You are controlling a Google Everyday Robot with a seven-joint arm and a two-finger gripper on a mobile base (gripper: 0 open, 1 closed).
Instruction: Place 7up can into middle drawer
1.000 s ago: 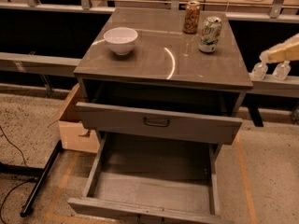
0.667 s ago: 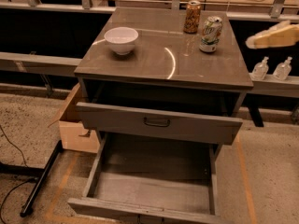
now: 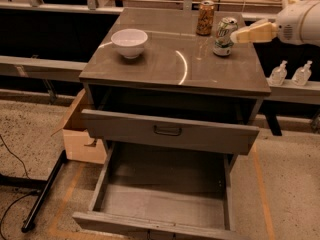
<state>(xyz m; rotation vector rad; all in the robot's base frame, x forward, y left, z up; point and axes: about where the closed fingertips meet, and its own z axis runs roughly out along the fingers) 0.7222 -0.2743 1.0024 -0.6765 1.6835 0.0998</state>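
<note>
Two drawers open below cabinet top (image 3: 175,66): middle drawer (image 3: 165,204) pulled far out at bottom, drawer w/ loop handle (image 3: 167,130) partway out above it. Gripper (image 3: 239,35) over right edge, grip state can't tell. Bowl (image 3: 129,42) nr middle of left edge. 7up can (image 3: 225,36) upright nr middle of right edge, just beside gripper tip; brown-orange can (image 3: 205,18) behind it.

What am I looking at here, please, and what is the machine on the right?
One camera looks down at a grey cabinet from the front. The white arm at the upper right belongs to a mobile robot. Its tan gripper is right beside the 7up can, and I cannot tell whether it touches it. The 7up can, a brown-orange can and a white bowl stand on top of the cabinet. Lower down, the middle drawer is pulled open.
</note>
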